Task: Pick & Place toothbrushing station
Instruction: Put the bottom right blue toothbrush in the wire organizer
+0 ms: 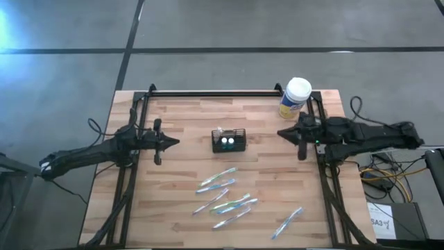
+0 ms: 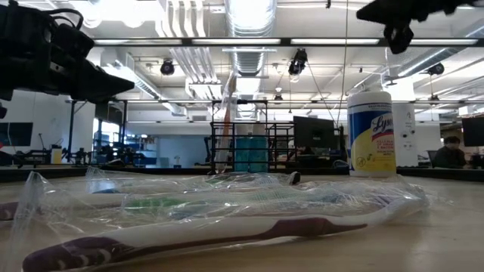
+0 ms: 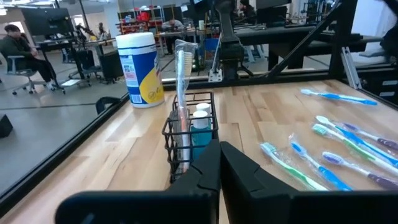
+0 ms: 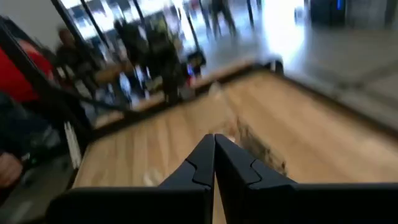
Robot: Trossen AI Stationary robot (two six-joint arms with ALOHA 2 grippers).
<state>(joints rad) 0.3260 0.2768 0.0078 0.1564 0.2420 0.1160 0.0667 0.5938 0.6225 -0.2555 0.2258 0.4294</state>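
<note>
Black mesh caddy (image 1: 229,141), mid-desk (image 1: 180,187), ungrasped: left hand (image 1: 173,142) and right hand (image 1: 281,132) both closed and empty, flanking it well apart; pick not begun, next likely reach and open.

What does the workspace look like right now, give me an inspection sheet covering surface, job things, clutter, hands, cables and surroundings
Surface: wooden table, flat, inside a black frame.
Job's things: black mesh caddy near the table's middle, upright, holding a toothbrush and two white-capped bottles; nothing grips it.
Clutter: wrapped toothbrushes scattered on the near half; wipes canister upright at the far right corner.
Hands: left hand left of the caddy, shut, empty; right hand right of it, shut, empty.
Cables: bundle beside the table's right edge, off the surface.
Surroundings: person seated beyond the table, in the left wrist view.
</note>
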